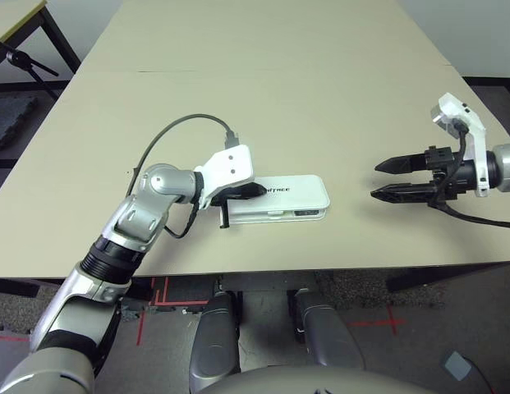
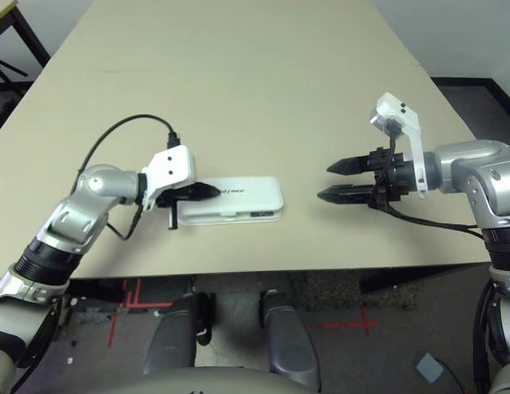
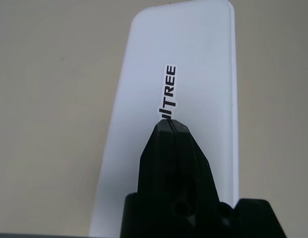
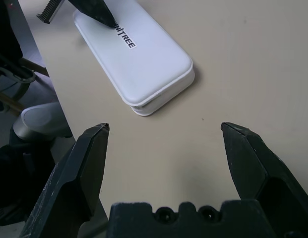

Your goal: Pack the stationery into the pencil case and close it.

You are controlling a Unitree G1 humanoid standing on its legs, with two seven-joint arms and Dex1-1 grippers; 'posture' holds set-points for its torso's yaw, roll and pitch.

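The white pencil case (image 1: 297,199) lies flat near the table's front edge with its lid not fully down and dark lettering on top. My left gripper (image 1: 259,190) rests shut on the left part of the lid, its tip touching the lettering (image 3: 168,91). In the left wrist view the case (image 3: 193,44) stretches away from the left gripper (image 3: 167,123). My right gripper (image 2: 333,180) hovers open to the right of the case, apart from it, with nothing between its fingers. From the right wrist the case (image 4: 149,64) lies beyond the right gripper (image 4: 163,128). The dark block shows through the gap under the lid.
The beige table (image 1: 263,98) stretches far back, with a seam across it. Its front edge (image 1: 263,271) runs just below the case. A black cable (image 1: 185,123) loops over my left forearm. A black stand (image 1: 25,61) is off the table's far left.
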